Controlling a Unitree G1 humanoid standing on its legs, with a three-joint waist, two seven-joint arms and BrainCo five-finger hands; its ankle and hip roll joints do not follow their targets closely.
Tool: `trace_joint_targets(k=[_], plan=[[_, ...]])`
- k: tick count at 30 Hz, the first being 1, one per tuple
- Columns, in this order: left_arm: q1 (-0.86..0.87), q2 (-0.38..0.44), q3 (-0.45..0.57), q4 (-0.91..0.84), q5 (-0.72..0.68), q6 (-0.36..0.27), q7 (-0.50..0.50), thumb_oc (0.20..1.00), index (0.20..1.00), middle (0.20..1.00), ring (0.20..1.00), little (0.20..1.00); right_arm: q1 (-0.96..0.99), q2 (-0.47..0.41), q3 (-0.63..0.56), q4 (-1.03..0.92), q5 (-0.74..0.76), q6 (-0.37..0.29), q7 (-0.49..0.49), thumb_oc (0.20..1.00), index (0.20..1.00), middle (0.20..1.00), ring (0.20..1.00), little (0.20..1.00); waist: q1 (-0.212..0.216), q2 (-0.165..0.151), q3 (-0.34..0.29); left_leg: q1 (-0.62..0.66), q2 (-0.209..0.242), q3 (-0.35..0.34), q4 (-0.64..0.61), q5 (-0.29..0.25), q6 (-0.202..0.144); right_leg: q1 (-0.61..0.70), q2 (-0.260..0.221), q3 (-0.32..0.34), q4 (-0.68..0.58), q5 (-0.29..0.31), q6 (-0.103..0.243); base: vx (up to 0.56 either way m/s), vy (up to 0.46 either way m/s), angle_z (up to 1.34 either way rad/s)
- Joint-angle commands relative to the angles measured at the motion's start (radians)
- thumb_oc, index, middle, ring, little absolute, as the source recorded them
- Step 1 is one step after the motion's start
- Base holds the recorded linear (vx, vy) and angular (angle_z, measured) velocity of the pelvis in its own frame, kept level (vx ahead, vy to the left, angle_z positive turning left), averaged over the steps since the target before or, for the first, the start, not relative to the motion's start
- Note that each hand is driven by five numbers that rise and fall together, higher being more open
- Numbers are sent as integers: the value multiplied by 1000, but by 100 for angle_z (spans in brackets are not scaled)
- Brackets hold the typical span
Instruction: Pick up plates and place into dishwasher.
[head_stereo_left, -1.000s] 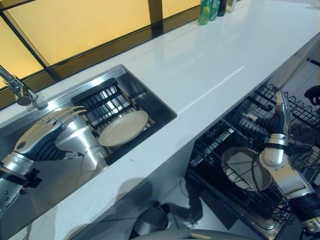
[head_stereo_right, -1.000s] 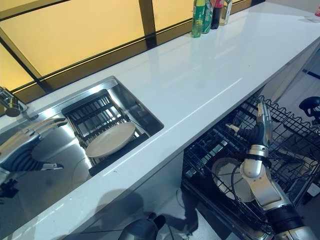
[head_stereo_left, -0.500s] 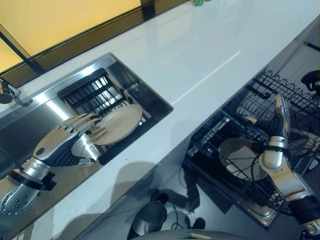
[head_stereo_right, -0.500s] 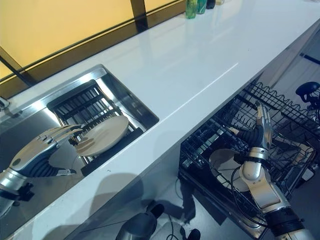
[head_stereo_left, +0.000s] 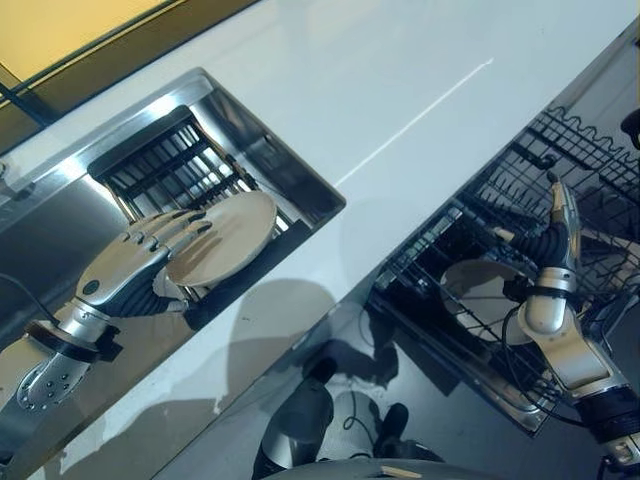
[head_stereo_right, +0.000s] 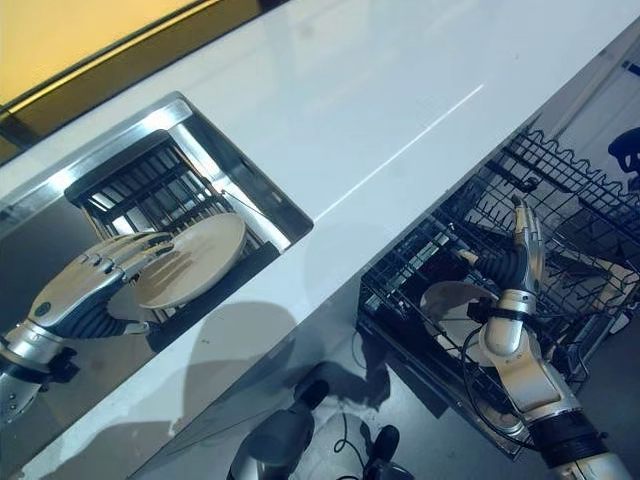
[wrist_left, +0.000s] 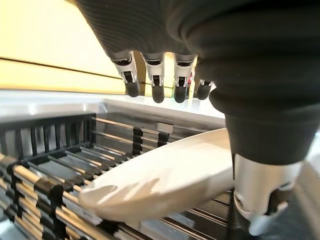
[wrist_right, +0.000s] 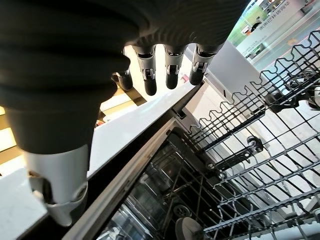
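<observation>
A cream plate (head_stereo_left: 228, 232) lies tilted on the black rack (head_stereo_left: 165, 180) inside the steel sink. My left hand (head_stereo_left: 125, 268) reaches over the plate's left rim with straight fingers (wrist_left: 158, 82) above the plate (wrist_left: 165, 175) and the thumb (wrist_left: 260, 195) below its edge; it is open. My right hand (head_stereo_left: 555, 245) stands open with fingers pointing up over the pulled-out dishwasher rack (head_stereo_left: 520, 200). A second plate (head_stereo_left: 480, 298) sits in that wire rack just left of the right hand.
The white counter (head_stereo_left: 380, 90) runs between the sink and the dishwasher. The sink's steel wall (head_stereo_left: 270, 150) rises right of the rack. Wire tines of the dishwasher basket (wrist_right: 250, 150) surround the right hand.
The camera has tilted down. My left hand has moved right across the sink until its fingers lie over the plate's left rim. The right hand stays over the dishwasher rack.
</observation>
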Motion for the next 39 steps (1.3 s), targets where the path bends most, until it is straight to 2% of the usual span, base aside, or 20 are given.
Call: trace_joint_targets(k=[1,9,16,17,19,31,39], plan=[[4,69,-4,17,51,41,136,1000,1000,1000,1000,1000,-66,-88,-2,-47,-13,-45,-46,1000,1000,1000,1000,1000,-18,-2,-41,-59,9,31,-110,127,10,-74,-7,58,156,-68,20,-58,5,-2],[-90,55,-100,88,142,101,334,1000,1000,1000,1000,1000,-87,-72,18,-39,-25,-58,-75,1000,1000,1000,1000,1000,-36,-25,-13,-84,6,49,-95,120,19,-116,-2,83,173,-58,19,-22,2,-4],[-133,24,-148,133,157,127,417,1000,1000,1000,1000,1000,-86,-52,30,-57,-23,-59,-93,1000,1000,1000,1000,1000,-44,-53,-1,-92,10,62,-92,110,25,-133,2,104,174,-49,24,-15,-28,-8],[-139,16,-154,138,154,130,421,636,636,636,636,636,-87,-48,32,-58,-24,-61,-93,1000,1000,1000,1000,1000,-45,-56,0,-91,11,63,-93,108,26,-132,3,107,172,-48,25,1,-26,-5],[-146,4,-157,145,157,128,424,200,200,200,200,200,-84,-41,28,-58,-26,-63,-92,1000,1000,1000,1000,1000,-44,-59,1,-88,12,63,-92,105,26,-129,3,110,170,-47,25,3,-13,-2],[-126,-19,-116,145,150,118,432,200,200,200,200,200,-65,-11,13,-68,-37,-68,-79,1000,1000,1000,1000,1000,-36,-71,-19,-62,15,54,-107,96,24,-99,6,110,149,-48,26,0,0,0],[-85,-41,-58,147,173,104,448,200,200,200,200,200,-40,8,-1,-67,-42,-79,-78,1000,1000,1000,1000,1000,-23,-76,-61,-24,17,35,-138,96,20,-59,7,103,124,-56,23,3,-4,0]])
